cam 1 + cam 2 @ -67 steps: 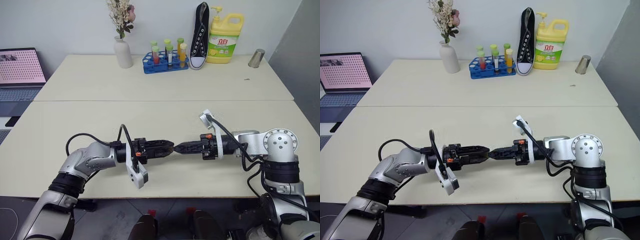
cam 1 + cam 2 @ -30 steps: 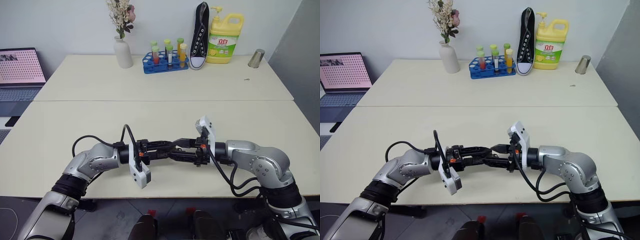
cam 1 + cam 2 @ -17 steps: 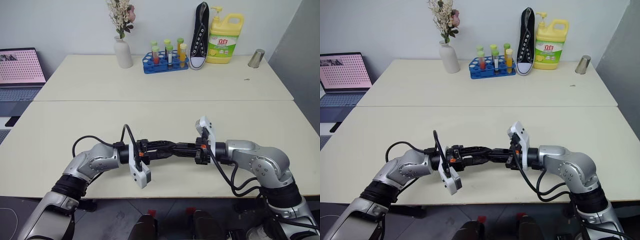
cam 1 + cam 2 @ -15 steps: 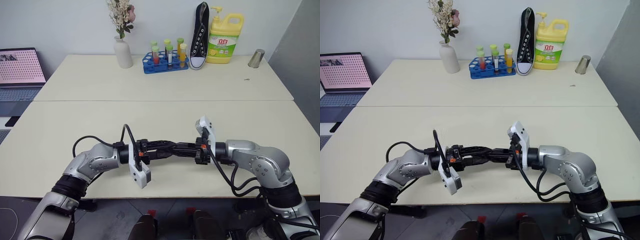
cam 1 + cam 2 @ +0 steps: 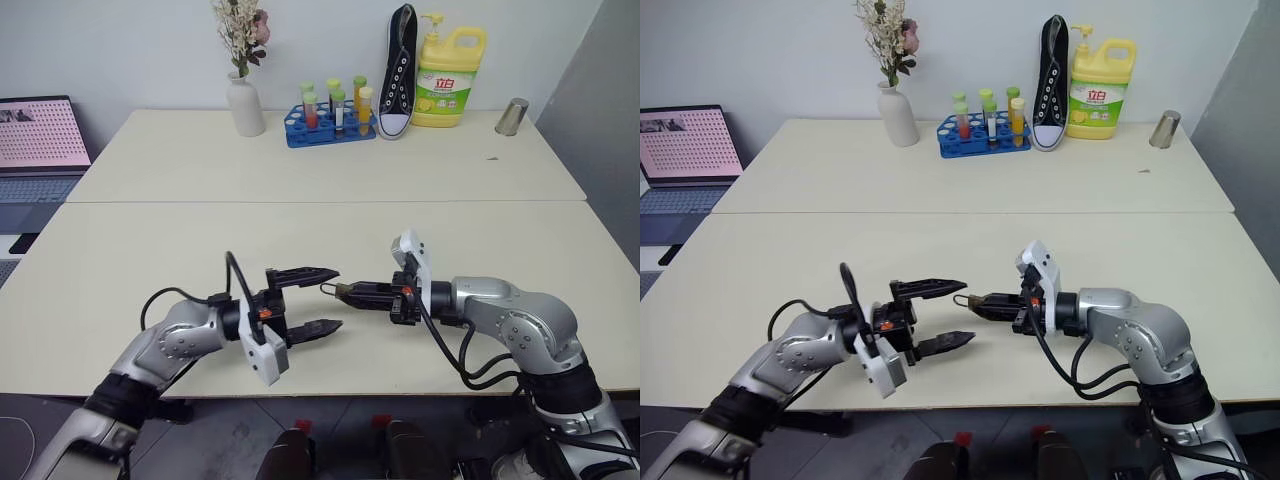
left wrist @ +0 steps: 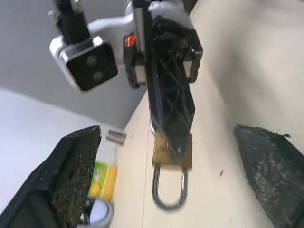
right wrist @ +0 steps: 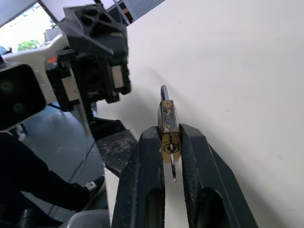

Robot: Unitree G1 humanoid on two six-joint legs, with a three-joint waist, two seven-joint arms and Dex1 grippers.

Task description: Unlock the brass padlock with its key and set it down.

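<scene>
Both arms are held low over the near table point(image 5: 120, 250), forearms angled inward so the grippers face each other tip to tip. Left gripper point(image 5: 322, 298) is level, pointing toward the right one, jaws spread wide with nothing between them; one finger sits high, the other low. Right gripper point(image 5: 345, 291) points back at it, tilted slightly down, jaws pinched tight on the brass padlock point(image 7: 168, 124). The lock body is clamped between the two fingertips, and the shackle loop sticks out past the tips toward the left gripper's open gap, near it but not touching. The key point(image 7: 173, 164) is seated in the keyway on the lock's rear face, its stem lying back in the slot between the right fingers. At the far end of the table, well beyond both jaws: blue rack point(image 5: 330, 127) holding capped tubes upright, and white vase point(image 5: 246, 106) holding dried flowers.
</scene>
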